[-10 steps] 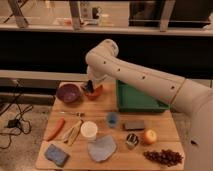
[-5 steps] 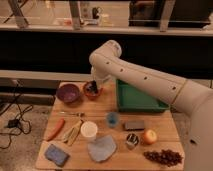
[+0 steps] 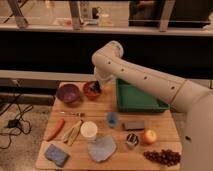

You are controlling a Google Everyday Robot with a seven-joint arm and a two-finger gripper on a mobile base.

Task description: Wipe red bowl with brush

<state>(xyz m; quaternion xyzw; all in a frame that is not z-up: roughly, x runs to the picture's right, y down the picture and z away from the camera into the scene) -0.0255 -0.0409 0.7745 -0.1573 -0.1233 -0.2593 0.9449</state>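
The pincer (image 3: pixel 96 85), pressed together, seemingly pinches the small brush (image 3: pixel 95 90) inside the red bowl (image 3: pixel 87 93) at the counter's (image 3: pixel 165 127) back. The bowl looks light, rigid, apt to slide; grip the brush's short handle.

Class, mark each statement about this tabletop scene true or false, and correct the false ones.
1. The gripper is down at the red bowl. True.
2. In the picture the red bowl stands left of the purple bowl. False: it stands right of it.
3. The green tray lies right of the red bowl. True.
4. The white cup is inside the green tray. False: it stands on the table, nearer the camera.
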